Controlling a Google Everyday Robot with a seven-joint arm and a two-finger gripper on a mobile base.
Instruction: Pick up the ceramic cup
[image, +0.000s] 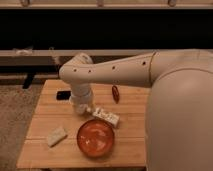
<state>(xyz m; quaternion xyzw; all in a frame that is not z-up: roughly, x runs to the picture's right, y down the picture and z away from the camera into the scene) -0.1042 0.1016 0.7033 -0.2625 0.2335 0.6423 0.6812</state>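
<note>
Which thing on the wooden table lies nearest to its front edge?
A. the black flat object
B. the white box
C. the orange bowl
C: the orange bowl sits foremost, nearest the camera; the gripper hangs behind it, just left of the white box.

Arm stretched over the table, and the hand hangs high just behind the orange bowl. White box sits by the bowl's far right rim, pale block to its left, black object well behind.

On the table, the claw hangs behind the bowl, the box just right of it.
</note>
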